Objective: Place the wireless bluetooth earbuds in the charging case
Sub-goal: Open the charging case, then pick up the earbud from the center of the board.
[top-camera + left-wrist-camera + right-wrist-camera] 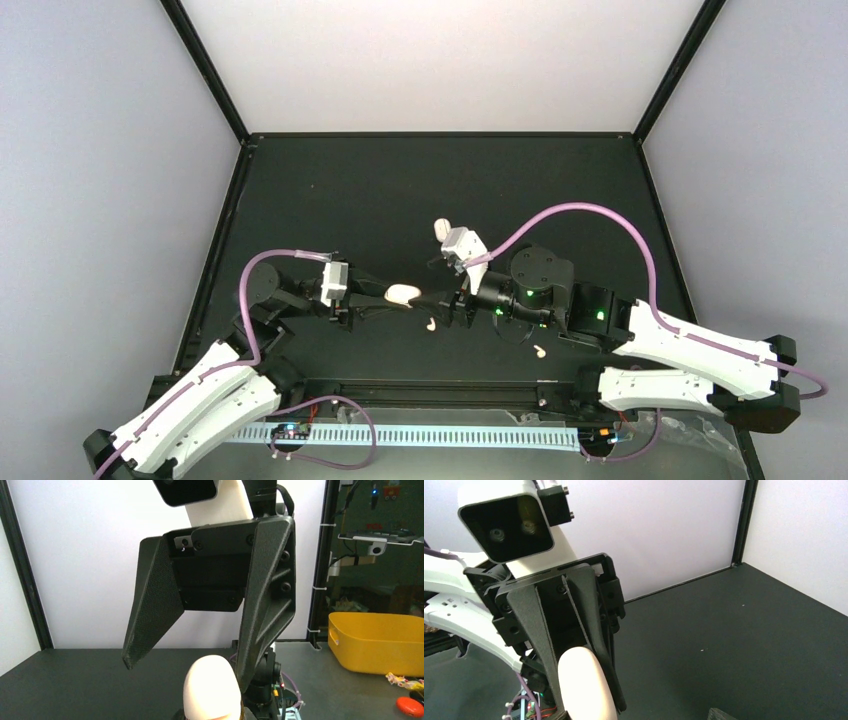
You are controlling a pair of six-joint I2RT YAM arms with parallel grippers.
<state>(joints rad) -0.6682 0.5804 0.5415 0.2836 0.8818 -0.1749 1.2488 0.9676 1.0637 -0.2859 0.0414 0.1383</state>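
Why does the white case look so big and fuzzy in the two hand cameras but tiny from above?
Left wrist view: the charging case sits right by the lens, so it looks huge and soft-edged. Right wrist view: again close up, blurry at its rim. Top view: far away, so it looks small; the black table shows hardly any shadow.

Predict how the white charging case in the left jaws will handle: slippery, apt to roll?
The charging case looks smooth and rounded; it could slip in the left gripper. Its pill shape would probably lie still if laid down. It shows no sag: likely stiff.
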